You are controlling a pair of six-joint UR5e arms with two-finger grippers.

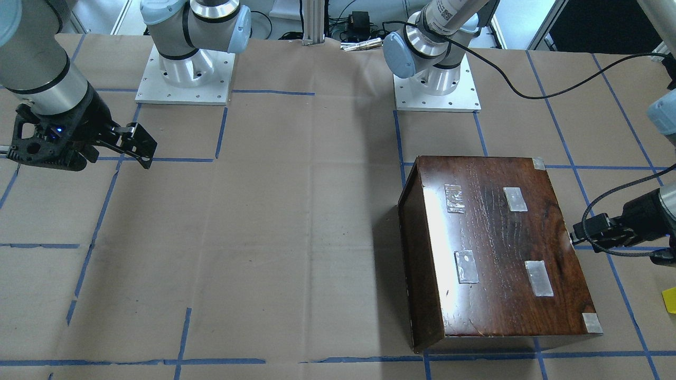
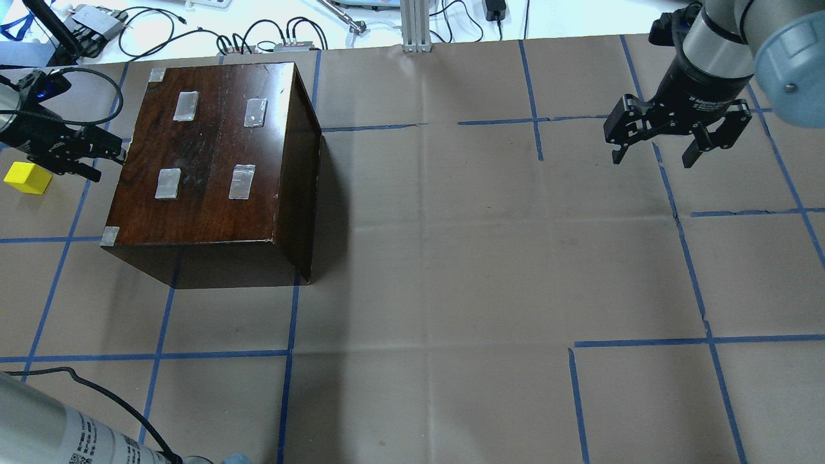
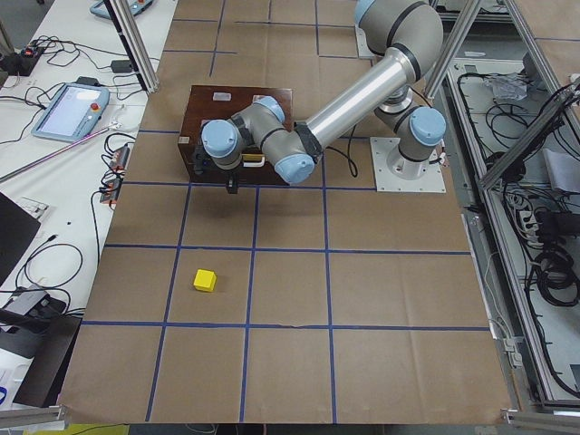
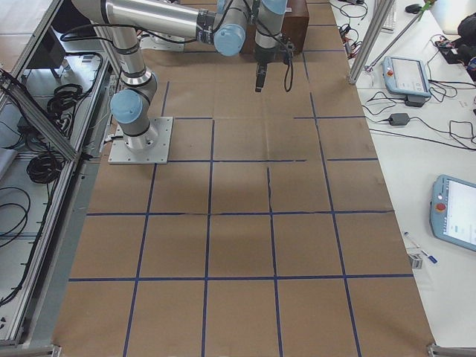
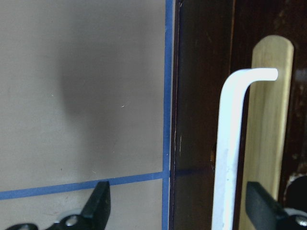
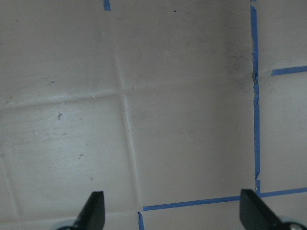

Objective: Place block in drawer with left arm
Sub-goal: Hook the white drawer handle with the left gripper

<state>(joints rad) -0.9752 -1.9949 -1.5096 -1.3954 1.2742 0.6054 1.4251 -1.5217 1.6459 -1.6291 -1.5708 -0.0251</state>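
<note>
The yellow block [image 2: 27, 178] lies on the table to the left of the dark brown box [image 2: 213, 148], apart from it; it also shows in the front view [image 1: 669, 300] and the left side view [image 3: 206, 280]. The drawer's dark front panel [image 5: 196, 96] sits flush in the box, shut. Its white handle [image 5: 229, 143] on a pale wood strip stands between my left gripper's fingers. My left gripper [image 5: 180, 206] [image 2: 103, 158] is open at that face of the box, empty. My right gripper [image 2: 653, 159] is open and empty over bare paper at the far right.
The box [image 1: 501, 248] has several tape patches on top. Brown paper with blue tape lines covers the table [image 2: 451, 258]. Both arm bases [image 1: 185, 74] stand at the robot's edge. Cables and devices lie beyond the far edge [image 2: 258, 38].
</note>
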